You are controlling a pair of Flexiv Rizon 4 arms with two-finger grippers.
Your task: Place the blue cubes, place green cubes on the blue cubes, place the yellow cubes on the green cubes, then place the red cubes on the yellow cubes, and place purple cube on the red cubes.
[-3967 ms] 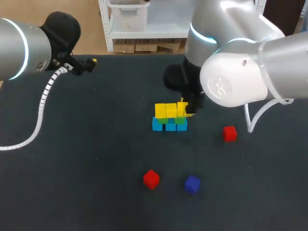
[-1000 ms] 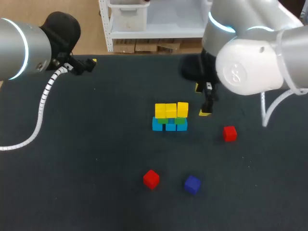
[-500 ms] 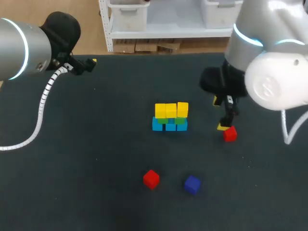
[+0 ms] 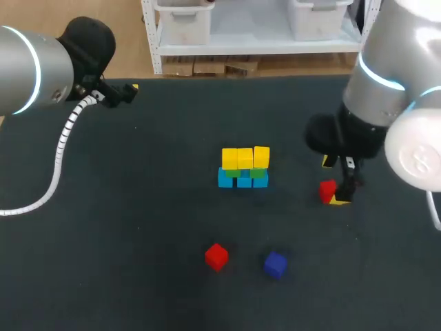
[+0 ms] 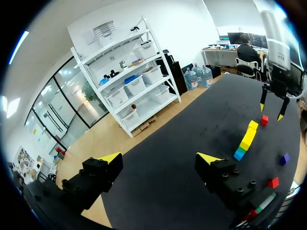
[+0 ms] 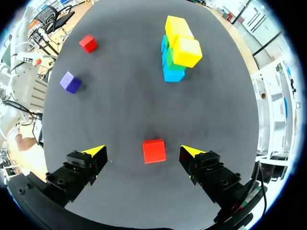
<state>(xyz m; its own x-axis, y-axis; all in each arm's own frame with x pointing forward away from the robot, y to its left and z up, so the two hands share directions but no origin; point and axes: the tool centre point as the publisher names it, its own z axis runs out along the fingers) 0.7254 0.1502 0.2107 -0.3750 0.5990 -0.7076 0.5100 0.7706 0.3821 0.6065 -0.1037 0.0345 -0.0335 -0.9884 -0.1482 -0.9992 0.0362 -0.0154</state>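
Right end effector [image 6: 143, 152], wide open over red cube [image 4: 327, 191] at frame right; off-centre closing could knock it aside

Dark table [image 4: 138, 289] (matte black top)

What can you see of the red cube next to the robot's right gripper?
The red cube is a small plain block with flat faces and sharp edges, matte, maybe painted wood or plastic. It sits flat on the dark table, alone, apart from the stack. The right gripper hangs over it, open, with one yellow-tipped finger on each side; neither touches it. Nothing rests on it.
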